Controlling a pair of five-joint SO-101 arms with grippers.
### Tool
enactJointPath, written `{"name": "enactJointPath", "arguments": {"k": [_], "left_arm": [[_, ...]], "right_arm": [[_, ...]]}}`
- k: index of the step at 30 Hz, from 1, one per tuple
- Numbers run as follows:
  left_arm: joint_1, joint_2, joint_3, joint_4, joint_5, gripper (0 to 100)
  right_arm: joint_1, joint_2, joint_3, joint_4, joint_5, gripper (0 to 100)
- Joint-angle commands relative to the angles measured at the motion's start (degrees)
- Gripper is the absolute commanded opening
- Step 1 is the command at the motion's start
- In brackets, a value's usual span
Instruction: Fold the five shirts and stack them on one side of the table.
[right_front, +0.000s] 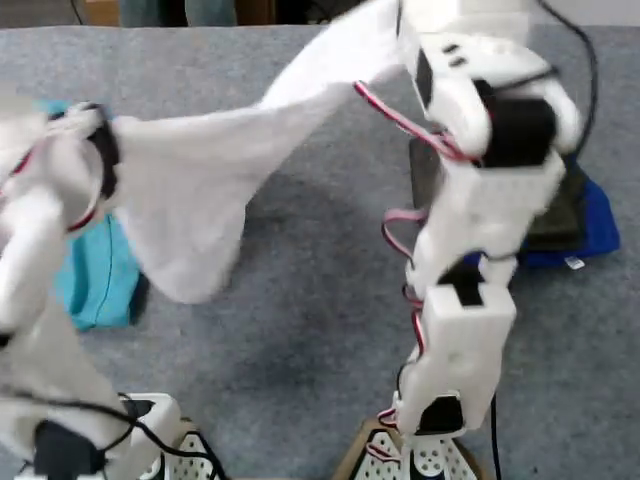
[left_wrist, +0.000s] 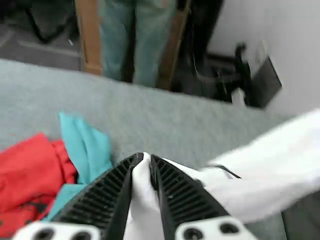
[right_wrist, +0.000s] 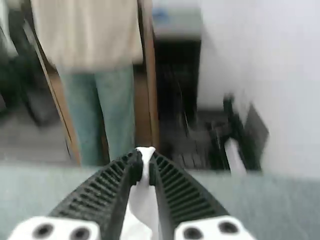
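White shirt hangs stretched in the air over the grey table, held at two ends by a pair of robot arms. The left gripper is clamped on a bunch of the white cloth, its ribbed black fingers pressed against the fabric on both sides. The right gripper pinches another edge of the white shirt, with a narrow tongue of cloth showing between its closed fingers. That end is raised toward the far edge of the table. Between the two holds the white shirt runs as a slanted band, and a loose fold sags from its left-gripper end toward the table.

A teal shirt lies crumpled on the table beneath and just beside that sagging end, and a red shirt touches the teal one on the side away from the white shirt. Well apart from the white shirt, past the right arm, a blue shirt lies flat with a dark garment resting on top. A small white tag shows at the blue shirt's edge, its print too small to read.
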Motion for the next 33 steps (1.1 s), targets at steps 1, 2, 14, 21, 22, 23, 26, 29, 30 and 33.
{"name": "enactJointPath", "arguments": {"k": [1, 2, 14, 21, 22, 23, 26, 29, 30, 33], "left_arm": [[-3.91, -2.37, -4.97, -0.44, -0.79, 3], [-4.7, -2.64, -5.49, -0.09, -0.79, 3], [-5.58, -20.84, 16.84, 0.09, -2.29, 3], [-5.58, -34.64, 43.65, -1.32, -3.6, 3], [-5.58, -35.6, 47.96, -2.9, -3.52, 3], [-5.58, -36.48, 52.26, -5.27, -3.34, 3], [-5.58, -37.45, 64.57, -15.74, -3.16, 3], [-5.58, -37.36, 74.24, -30.15, -3.16, 3], [-5.58, -37.36, 76.26, -35.16, -3.16, 3], [-5.58, -37.1, 81.1, -51.69, -3.08, 3]], "right_arm": [[-3.6, -9.54, -1.98, -7.74, -1.76, 1.4], [-4.92, -11.3, -1.8, -9.14, -1.76, 1.4], [-14.42, -25.63, -1.71, -1.76, 2.99, 1.4], [-14.42, -27.47, -1.63, 8.18, 3.08, 1.4], [-14.33, -27.12, -1.36, 9.76, 3.08, 1.4], [-14.15, -26.33, -0.4, 10.81, 3.08, 1.4], [-13.36, -22.37, 3.65, 11.96, 3.16, 1.4], [-9.93, -15.87, 8.4, 8.62, 3.25, 1.4], [-8.79, -13.49, 9.8, 6.33, 3.25, 1.4], [-5.1, -5.14, 12.53, -2.29, 3.25, 1.4]]}}
